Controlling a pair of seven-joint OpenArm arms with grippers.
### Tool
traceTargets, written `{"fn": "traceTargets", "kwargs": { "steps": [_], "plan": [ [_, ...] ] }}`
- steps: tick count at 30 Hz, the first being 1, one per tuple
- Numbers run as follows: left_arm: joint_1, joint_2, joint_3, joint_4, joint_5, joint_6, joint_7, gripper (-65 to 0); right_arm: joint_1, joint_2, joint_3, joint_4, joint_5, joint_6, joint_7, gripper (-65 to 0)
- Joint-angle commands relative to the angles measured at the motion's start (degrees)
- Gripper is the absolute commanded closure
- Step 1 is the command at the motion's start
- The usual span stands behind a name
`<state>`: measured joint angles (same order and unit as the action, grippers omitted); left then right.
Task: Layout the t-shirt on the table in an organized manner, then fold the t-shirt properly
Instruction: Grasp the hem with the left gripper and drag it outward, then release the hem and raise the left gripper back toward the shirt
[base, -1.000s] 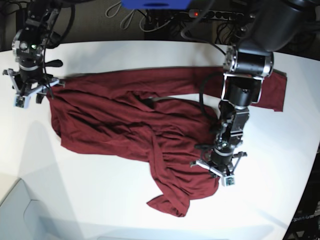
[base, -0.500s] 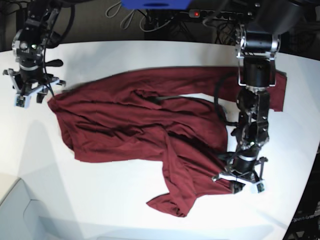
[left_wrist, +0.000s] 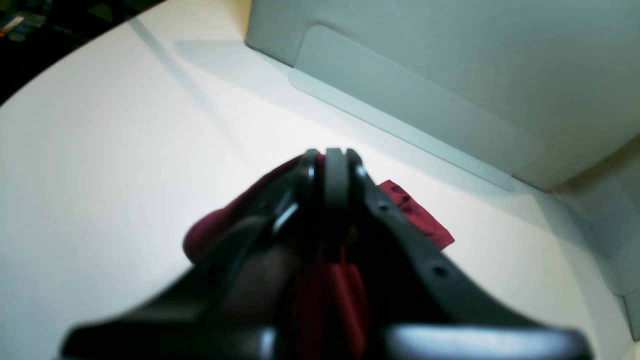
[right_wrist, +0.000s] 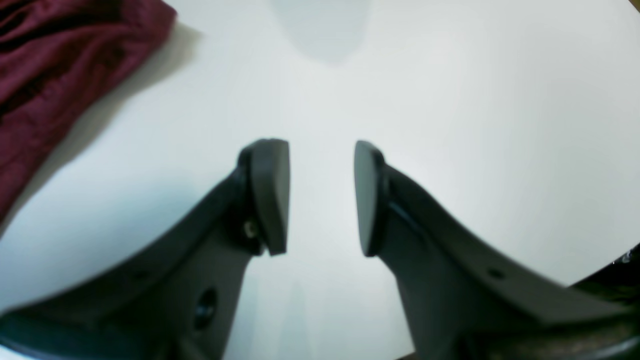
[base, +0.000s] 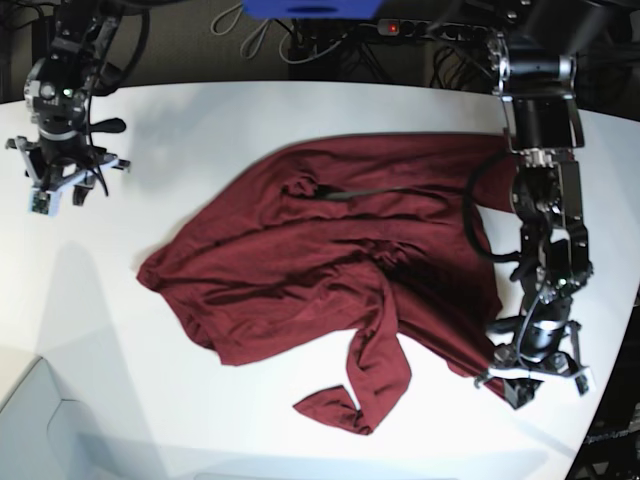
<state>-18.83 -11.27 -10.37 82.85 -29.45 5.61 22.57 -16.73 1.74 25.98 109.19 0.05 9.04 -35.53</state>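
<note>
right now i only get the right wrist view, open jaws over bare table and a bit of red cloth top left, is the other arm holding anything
Observer: Yes. The left gripper is shut on the t-shirt, with red cloth bunched between its jaws in the left wrist view.
Operator: where on the shirt
Observer: At its edge on the base view's right, near the front of the table.
Operator: is the shirt flat yet
Observer: No. It lies wrinkled and skewed, with one sleeve twisted toward the front edge.
Operator: and my gripper, near the cloth?
Observer: The right gripper hangs over bare table, apart from the shirt.
</note>
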Motion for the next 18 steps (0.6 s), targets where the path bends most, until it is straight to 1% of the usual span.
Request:
{"fn": "traceTargets", "kwargs": {
  "steps": [1,4,7,10,13,15,18],
  "plan": [
    [-1.6,-0.6,-0.4,1.1,-0.2,-0.5,-1.5,-0.2,0.1,0.4,0.2,0.9,0.0,-0.2,1.3,-22.5],
    [-2.3,-1.5,-0.1,1.0,-0.2,-0.5,-1.9,-0.2,0.0,0.4,0.2,0.9,0.0,-0.2,1.3,-22.4],
    [-5.1,-1.2,0.0,0.3,0.1,-0.5,-1.5,-0.2,-0.1,0.4,0.2,0.9,0.0,-0.2,1.3,-22.4],
    [-9.5,-0.6,0.6,-3.8,-0.3,-0.5,-1.5,-0.2,-0.2,0.4,0.2,0.9,0.0,-0.2,1.3,-22.4],
    [-14.6,0.3,3.5,-10.1,0.2,-0.5,-2.0,-0.3,-0.3,0.3,0.4,0.9,0.0,-0.2,1.2,-22.3],
    [-20.0,0.7,5.8,-16.3,0.2,-0.5,-2.0,-0.3,-0.9,0.3,0.4,0.9,0.0,-0.2,1.2,-22.3],
    [-27.3,2.9,9.1,-27.1,0.2,-0.5,-2.3,-0.3,-1.4,0.3,0.5,0.9,0.0,-0.2,1.2,-22.3]
  ]
}}
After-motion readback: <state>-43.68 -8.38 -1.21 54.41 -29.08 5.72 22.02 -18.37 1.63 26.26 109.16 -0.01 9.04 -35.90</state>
